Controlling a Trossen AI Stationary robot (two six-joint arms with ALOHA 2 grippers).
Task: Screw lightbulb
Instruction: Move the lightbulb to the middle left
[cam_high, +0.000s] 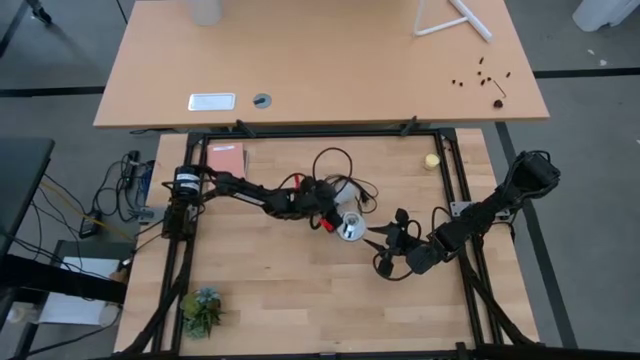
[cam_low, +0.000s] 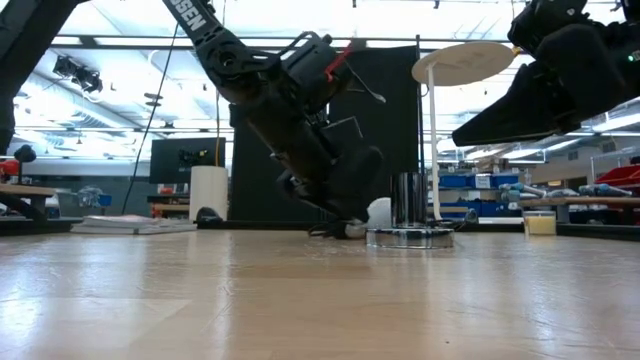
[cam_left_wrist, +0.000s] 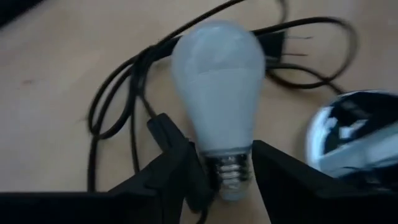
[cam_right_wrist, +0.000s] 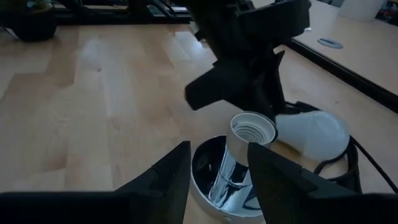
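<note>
High view first: the bench (cam_high: 300, 290) carries everything near its middle, so work from there. Your left arm reaches in from the left edge, and your right arm comes in from the right edge.

The socket (cam_right_wrist: 239, 168), a shiny round disc with an upright threaded collar, stands just right of the middle, its black cord (cam_left_wrist: 118, 106) looped toward the far edge. Beside it, on the far-left side, the lightbulb (cam_left_wrist: 217, 93) lies on its side on the bench, not yet in the collar.

Your left gripper (cam_left_wrist: 217, 180) is down at the bulb with its jaws parted, one finger on either side of the grey screw base; they look loose about it, not clamped. I judge you should close on the globe's neck, not on the threads, or the base will have no free length to enter the collar.

Your right gripper (cam_right_wrist: 214, 165) is above and to the right of the socket with its jaws part open, clear of the collar. Steady the disc with it before you turn.

Bring the bulb upright, base down, square over the collar, then twist gently; a tilted start will likely cross the threads.
</note>
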